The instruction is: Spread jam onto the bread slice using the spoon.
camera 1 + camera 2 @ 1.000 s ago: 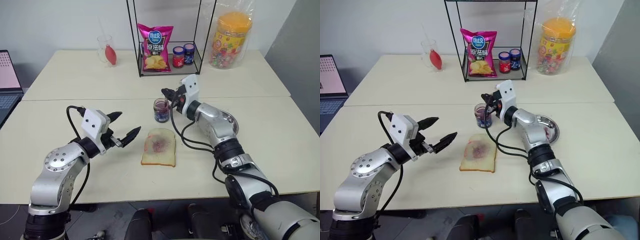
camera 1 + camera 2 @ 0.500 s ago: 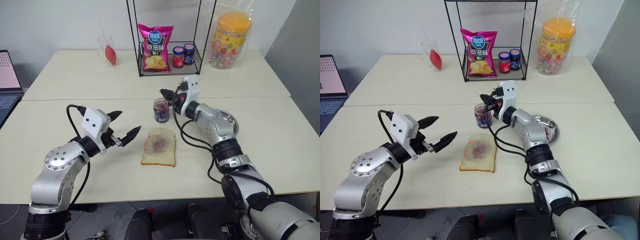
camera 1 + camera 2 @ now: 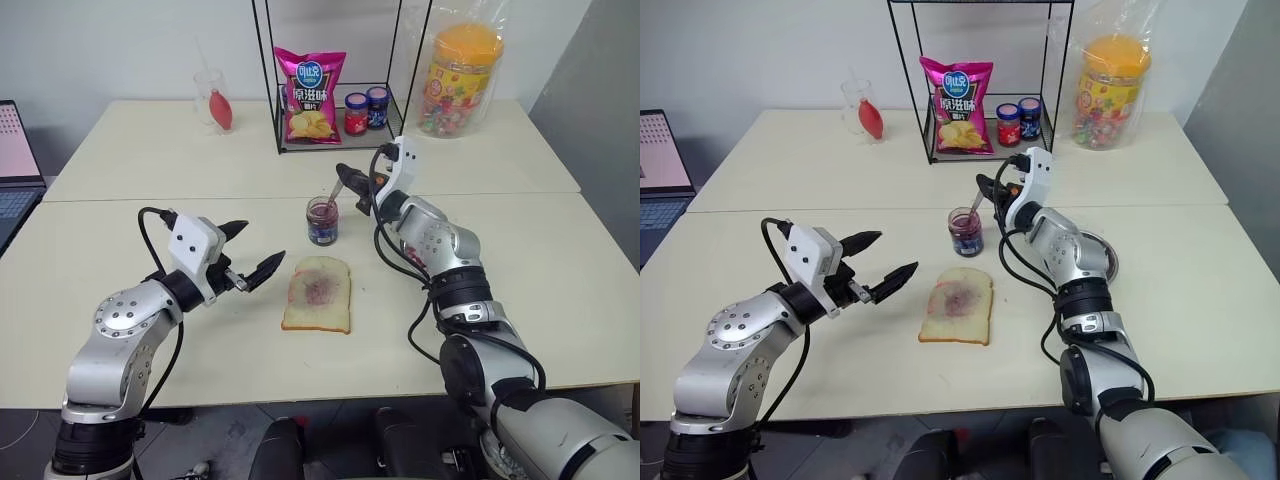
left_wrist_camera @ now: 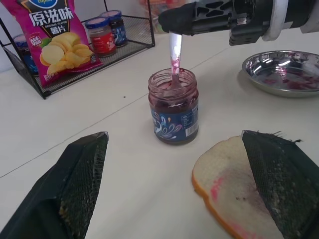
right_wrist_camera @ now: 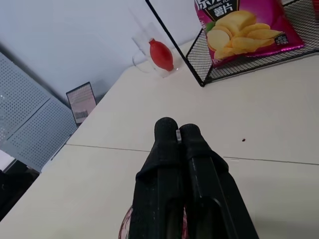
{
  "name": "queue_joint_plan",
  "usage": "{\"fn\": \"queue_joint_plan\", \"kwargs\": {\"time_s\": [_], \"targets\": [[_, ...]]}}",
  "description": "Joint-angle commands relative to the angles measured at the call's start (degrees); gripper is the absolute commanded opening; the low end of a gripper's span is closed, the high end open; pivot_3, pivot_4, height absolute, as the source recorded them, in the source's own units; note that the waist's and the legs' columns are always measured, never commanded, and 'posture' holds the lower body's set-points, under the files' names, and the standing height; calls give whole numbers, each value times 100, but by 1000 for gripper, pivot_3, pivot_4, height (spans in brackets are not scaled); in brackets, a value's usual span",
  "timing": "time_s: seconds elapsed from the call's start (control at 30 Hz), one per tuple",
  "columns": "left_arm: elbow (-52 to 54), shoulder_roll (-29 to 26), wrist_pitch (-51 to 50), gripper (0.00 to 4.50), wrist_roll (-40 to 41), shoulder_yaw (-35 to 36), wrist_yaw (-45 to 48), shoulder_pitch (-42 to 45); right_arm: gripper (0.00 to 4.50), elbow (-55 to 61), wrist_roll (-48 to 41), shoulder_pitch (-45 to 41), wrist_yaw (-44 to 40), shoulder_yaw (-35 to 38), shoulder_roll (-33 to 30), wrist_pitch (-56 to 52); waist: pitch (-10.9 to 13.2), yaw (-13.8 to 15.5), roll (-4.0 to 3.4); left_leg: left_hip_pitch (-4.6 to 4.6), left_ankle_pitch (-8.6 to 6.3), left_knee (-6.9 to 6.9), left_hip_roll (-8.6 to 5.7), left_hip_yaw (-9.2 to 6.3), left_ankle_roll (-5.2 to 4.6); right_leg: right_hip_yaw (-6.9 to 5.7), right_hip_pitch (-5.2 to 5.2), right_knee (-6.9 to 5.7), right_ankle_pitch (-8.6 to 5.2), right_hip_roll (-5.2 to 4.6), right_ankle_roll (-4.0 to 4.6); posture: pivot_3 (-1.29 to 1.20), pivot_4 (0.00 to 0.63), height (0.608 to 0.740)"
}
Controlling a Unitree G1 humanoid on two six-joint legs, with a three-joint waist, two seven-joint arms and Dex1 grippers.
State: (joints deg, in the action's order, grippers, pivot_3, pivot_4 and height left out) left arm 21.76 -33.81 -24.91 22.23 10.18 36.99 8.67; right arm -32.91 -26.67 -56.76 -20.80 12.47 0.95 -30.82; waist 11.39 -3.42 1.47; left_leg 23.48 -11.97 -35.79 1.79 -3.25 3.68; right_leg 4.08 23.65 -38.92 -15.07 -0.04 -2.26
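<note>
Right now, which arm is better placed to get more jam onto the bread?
The right. Its gripper is shut on the spoon, whose bowl dips into the open jam jar just behind the bread. The left gripper hangs open and empty beside the bread.

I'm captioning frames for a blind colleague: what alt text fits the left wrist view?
The right gripper holds the spoon upright, its bowl dipped in an open jam jar. The bread slice, smeared reddish-purple, lies nearby, with a steel dish behind.
</note>
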Motion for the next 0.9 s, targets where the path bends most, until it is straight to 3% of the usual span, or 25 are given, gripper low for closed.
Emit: {"fn": "queue_joint_plan", "kwargs": {"time_s": [0.03, 0.9], "targets": [[18, -21, 129, 4500, -24, 0, -6, 106, 33, 292, -291, -205, 133, 216, 36, -120, 0, 0, 0, 0, 0, 0, 0, 0, 0, 0, 0, 0, 0, 0, 0, 0, 150, 740], [-129, -8, 219, 4500, -87, -88, -9, 281, 33, 120, -940, -434, 789, 854, 54, -645, 0, 0, 0, 2, 0, 0, 0, 0, 0, 0, 0, 1, -2, 1, -3, 0, 150, 740]]}}
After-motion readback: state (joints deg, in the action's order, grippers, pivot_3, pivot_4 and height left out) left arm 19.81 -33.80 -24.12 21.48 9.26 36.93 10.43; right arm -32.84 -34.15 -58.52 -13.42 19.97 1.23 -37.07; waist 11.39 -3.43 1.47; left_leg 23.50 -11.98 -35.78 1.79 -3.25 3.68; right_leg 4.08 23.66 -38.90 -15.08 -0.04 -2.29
